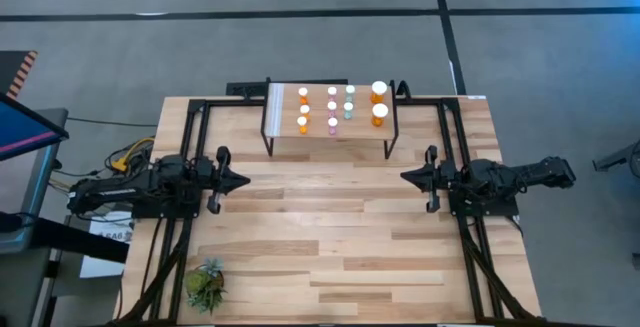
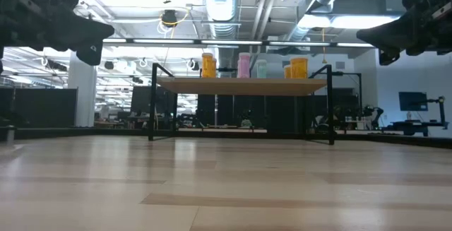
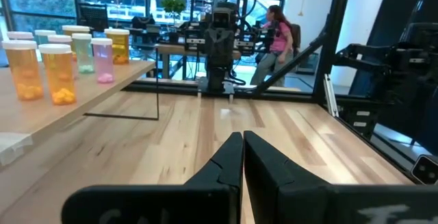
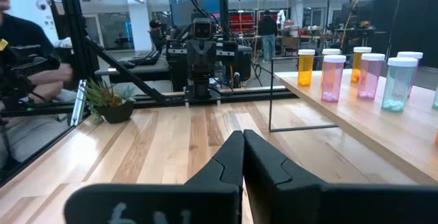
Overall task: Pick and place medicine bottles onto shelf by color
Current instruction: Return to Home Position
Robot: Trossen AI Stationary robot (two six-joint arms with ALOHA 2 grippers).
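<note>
Shelf (image 1: 360, 129) on thin black legs stands at the middle of the tabletop's (image 1: 330, 237) far edge and carries every one of the medicine bottles (image 1: 333, 108) in view, all upright with white caps. They are sorted in short lines across the board. Three small orange bottles (image 1: 304, 109) stand nearest the whitish strip at one short edge, followed by three pink bottles (image 1: 333, 123) and two teal bottles (image 1: 349, 102). Two larger orange bottles (image 1: 380, 113) stand at the opposite short edge.

Both arms hang raised over the tabletop, on the near side of the shelf and well apart from it and from each other. The left gripper (image 1: 240, 179) is toward the left edge, pointing inward, its jaws pressed together on nothing. The right gripper (image 1: 405, 176) mirrors it toward the right edge, its jaws likewise pressed together and empty.

A small green plant (image 1: 205, 285) sits at the tabletop's near left corner.
</note>
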